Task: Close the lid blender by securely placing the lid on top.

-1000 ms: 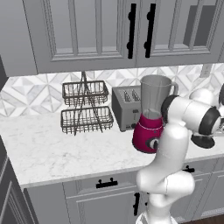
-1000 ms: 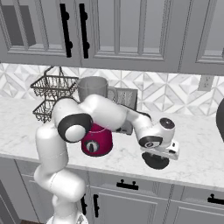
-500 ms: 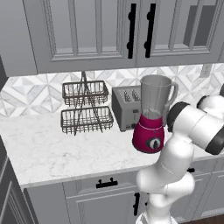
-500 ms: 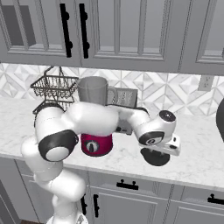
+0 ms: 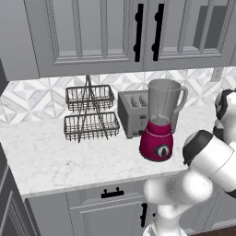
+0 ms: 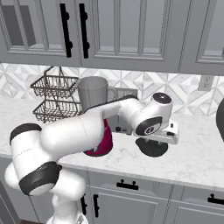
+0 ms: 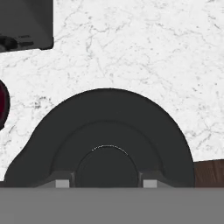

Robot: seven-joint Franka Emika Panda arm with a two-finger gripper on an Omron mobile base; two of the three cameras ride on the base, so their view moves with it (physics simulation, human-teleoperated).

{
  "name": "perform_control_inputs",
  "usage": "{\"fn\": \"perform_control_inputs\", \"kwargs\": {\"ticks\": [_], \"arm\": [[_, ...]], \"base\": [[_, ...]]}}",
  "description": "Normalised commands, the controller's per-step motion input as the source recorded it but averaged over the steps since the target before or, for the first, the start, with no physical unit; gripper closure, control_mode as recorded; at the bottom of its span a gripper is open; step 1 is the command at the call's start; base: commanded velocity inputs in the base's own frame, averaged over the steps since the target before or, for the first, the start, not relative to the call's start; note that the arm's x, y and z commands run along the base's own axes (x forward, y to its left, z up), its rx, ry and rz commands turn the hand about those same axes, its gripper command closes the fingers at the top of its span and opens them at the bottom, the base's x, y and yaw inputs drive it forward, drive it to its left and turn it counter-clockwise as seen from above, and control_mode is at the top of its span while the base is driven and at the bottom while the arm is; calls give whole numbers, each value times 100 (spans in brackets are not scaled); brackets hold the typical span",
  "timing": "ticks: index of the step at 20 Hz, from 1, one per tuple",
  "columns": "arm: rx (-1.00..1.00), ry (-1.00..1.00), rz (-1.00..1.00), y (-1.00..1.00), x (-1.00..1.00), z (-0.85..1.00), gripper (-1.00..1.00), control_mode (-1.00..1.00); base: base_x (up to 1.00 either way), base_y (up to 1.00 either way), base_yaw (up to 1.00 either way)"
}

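Note:
The blender point(image 5: 159, 124) stands on the counter in front of the toaster, its clear jar point(image 6: 92, 94) open at the top and its magenta base point(image 7: 2, 105) at the left edge of the hand view. To its right, low over the counter, is the dark round lid point(image 6: 151, 149). My gripper point(image 6: 153, 142) comes down on it from above. In the hand view the lid point(image 7: 109, 113) is large and close. My gripper point(image 7: 105, 183) is shut on the lid's central knob, with one fingertip on each side.
A silver toaster point(image 5: 133, 113) stands behind the blender, and its dark body point(image 7: 24, 24) is close to the lid. A two-tier wire basket point(image 5: 90, 113) sits at the left. The counter's front edge, with floor point(image 7: 209, 173) beyond it, lies close to the lid.
The hand with the lid has shifted slightly up and left, towards the blender. The arm's elbow has swung round. The blender has not moved.

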Motion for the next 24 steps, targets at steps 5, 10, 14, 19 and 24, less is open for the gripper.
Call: {"fn": "perform_control_inputs", "kwargs": {"ticks": [5,10,14,19,24], "arm": [[-3,-2,5,36,-26,84,100,-100],[-1,-17,2,39,-20,76,100,-100],[0,-21,0,43,-17,76,100,-100],[-1,-15,0,54,-10,71,100,-100],[-1,-5,0,56,-3,69,100,-100]], "base": [[0,0,0],[0,0,0],[0,0,0],[0,0,0],[0,0,0]]}}
